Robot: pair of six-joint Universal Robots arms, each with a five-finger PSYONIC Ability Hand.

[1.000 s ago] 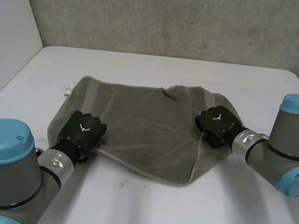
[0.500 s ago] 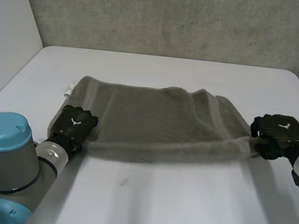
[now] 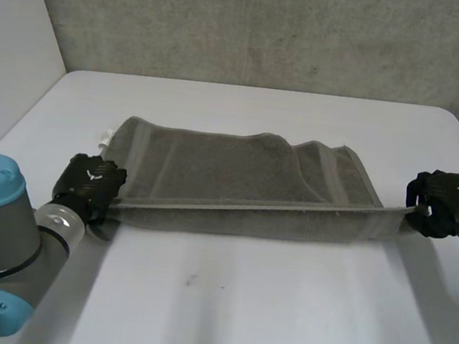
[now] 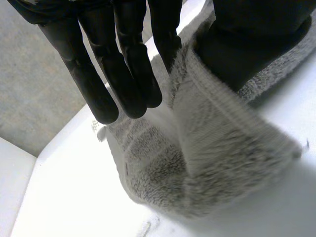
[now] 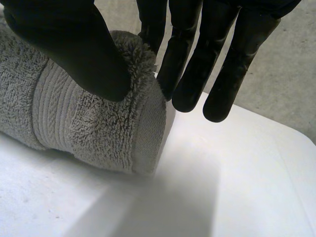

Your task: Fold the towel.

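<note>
Left robot hand point(image 3: 91, 183) pinches towel point(image 3: 237, 177) end; right robot hand point(image 3: 450, 201) pinches other end | hands farther apart; towel tauter

Nothing readable; the white tag point(image 3: 107, 136) on the towel point(image 3: 213, 166) is too small.

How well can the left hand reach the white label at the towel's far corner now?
Probably yes: the label lies just beyond the left hand, with nothing between them. But that hand pinches the near corner of the towel and would have to let go first.

Taut towel point(image 3: 229, 172): left hand point(image 3: 89, 182), right hand point(image 3: 450, 201) (seemingly pinching).
</note>
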